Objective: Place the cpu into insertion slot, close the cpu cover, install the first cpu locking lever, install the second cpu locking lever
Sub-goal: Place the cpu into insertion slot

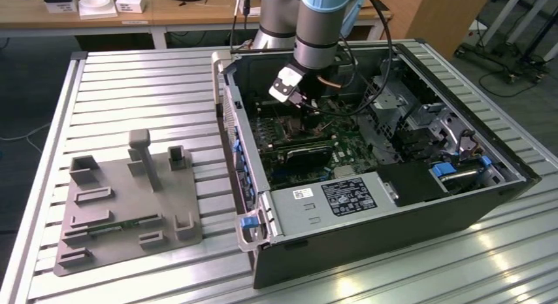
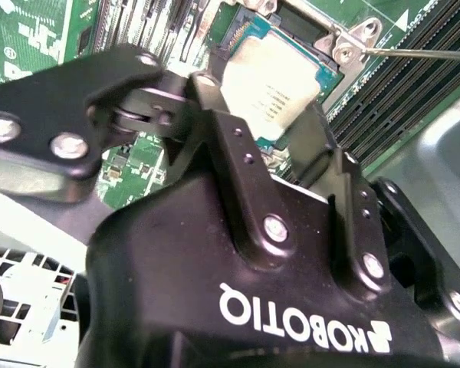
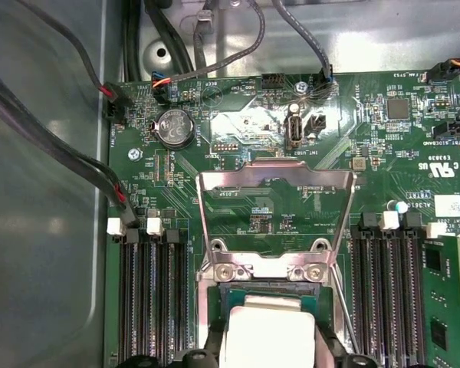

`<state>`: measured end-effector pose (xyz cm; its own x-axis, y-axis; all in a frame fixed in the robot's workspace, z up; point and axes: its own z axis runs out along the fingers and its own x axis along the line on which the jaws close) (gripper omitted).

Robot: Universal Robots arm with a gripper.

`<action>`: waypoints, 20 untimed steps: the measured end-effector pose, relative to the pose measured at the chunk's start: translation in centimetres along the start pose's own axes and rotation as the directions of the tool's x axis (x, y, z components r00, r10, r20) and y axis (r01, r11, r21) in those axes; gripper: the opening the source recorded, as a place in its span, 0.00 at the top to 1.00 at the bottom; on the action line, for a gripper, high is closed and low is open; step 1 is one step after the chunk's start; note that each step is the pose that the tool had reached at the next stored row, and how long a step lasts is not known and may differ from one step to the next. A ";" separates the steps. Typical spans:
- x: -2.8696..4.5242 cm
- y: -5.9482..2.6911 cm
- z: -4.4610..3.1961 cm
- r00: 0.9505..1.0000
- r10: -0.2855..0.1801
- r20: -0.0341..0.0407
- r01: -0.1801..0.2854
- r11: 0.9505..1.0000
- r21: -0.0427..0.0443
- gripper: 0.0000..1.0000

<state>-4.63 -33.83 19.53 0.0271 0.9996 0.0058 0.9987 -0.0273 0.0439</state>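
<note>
Reaches down into the open computer case (image 1: 488, 167) set on the slatted metal counter (image 1: 131, 88), with the tool (image 1: 305, 105) low over the green motherboard (image 1: 349, 150). Shares that counter with a grey fixture plate (image 1: 122, 212), well apart from the case on the exterior view's left.

Closes on the cpu (image 2: 280, 80) — tool still partly open, black fingers (image 2: 215, 115) astride the chip but not yet pressing on it, pale silver face turned up. Has it lying in the insertion slot (image 3: 231, 297), within the slot's silvery rim; cannot tell whether fully seated.

Leaves the cpu cover (image 3: 276, 176) swung open and standing up from its hinge at one edge of the slot, with bare board visible through its square window. Not yet closed over the chip.

Shows, in the second wrist view, a thin wire locking lever (image 2: 422, 52) running out from beside the cover's hinge tabs and across the long memory slots (image 2: 399, 84). Not clear from either wrist view whether hooked down.

Flanked on both sides by those memory slots in the first wrist view, with a round coin battery (image 3: 176, 126) on the board beyond the raised cover — and dark cables (image 3: 61, 146) trailing along the case wall nearby.
</note>
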 end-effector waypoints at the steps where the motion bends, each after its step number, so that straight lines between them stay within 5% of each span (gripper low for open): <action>1: 0.00 0.00 0.00 1.000 0.000 0.000 0.000 1.000 0.000 0.47; 20: 0.00 0.00 -0.02 0.994 -0.112 0.001 0.112 0.994 0.000 0.47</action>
<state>-4.63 -33.83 19.55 -0.0850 0.9964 0.0003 0.9954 0.0849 0.0439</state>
